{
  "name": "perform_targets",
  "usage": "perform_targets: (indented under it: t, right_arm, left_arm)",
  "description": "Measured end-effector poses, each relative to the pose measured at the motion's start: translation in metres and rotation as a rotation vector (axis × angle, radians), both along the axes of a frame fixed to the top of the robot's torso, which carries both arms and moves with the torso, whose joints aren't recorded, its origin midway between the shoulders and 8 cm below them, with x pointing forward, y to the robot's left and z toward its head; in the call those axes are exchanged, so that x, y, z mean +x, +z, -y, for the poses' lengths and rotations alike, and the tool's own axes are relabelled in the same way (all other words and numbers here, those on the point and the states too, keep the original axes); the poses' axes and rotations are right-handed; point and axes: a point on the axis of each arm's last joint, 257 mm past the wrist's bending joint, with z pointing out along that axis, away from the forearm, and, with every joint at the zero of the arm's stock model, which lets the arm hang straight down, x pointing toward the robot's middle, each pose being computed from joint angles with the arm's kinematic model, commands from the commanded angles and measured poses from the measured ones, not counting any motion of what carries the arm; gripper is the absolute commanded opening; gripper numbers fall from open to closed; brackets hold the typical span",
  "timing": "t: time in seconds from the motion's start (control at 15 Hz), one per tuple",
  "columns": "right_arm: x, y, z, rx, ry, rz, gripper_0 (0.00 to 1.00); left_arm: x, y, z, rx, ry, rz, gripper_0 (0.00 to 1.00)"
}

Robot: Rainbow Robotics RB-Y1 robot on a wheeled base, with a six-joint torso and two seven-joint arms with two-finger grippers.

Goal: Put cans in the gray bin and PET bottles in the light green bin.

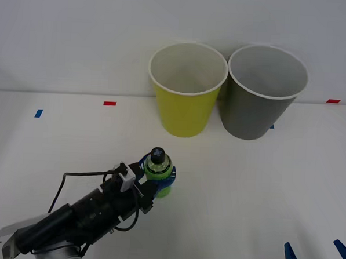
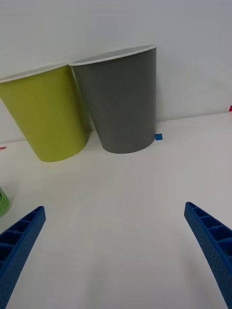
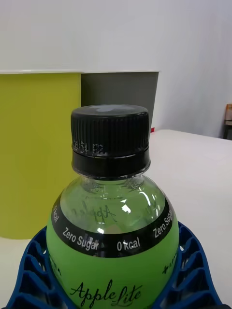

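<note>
The small green PET bottle (image 1: 158, 171) stands upright on the white table (image 1: 245, 185), in front of the 2 bins and well apart from them. Its black ribbed cap (image 3: 109, 133) is on, and a black band on the label reads "Zero Sugar" and "0 kcal", with "Apple Lite" written lower down.

The left gripper (image 1: 157, 176) is closed around the bottle's green body, its blue ribbed fingers (image 3: 29, 270) curving round both sides below the shoulder. The left arm (image 1: 81, 214) reaches in from the lower left of the front view.

Beyond the bottle, at the back of the table against the white wall, the light green bin (image 1: 185, 89) stands upright, with the gray bin (image 1: 262, 93) just beside it on the right; their white rims are touching or nearly so. Both are open at the top with pale insides.

The right gripper (image 2: 116, 241) sits low over the table at the near right, fingers (image 2: 212, 246) spread wide with nothing between them, facing the 2 bins. Small red and blue tape marks (image 1: 109, 103) dot the table.
</note>
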Motion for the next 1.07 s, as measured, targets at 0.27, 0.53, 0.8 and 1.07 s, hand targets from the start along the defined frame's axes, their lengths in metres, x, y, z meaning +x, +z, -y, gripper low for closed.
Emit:
perform_targets:
  t: [0.27,0.53,0.8,1.07]
  right_arm:
    - [0.0,0.0,0.0,0.0,0.0,0.0,1.0]
    - [0.0,0.0,0.0,0.0,0.0,0.0,1.0]
    - [0.0,0.0,0.0,0.0,0.0,0.0,1.0]
    - [0.0,0.0,0.0,0.0,0.0,0.0,0.99]
  left_arm:
    - [-0.001,0.001,0.001,-0.001,-0.003,0.004,0.0]
    - [-0.004,0.015,0.011,0.014,-0.034,-0.009,0.0]
    - [0.002,0.046,0.02,0.093,-0.073,-0.03,0.0]
    - [0.007,0.082,0.025,0.18,-0.094,-0.037,0.0]
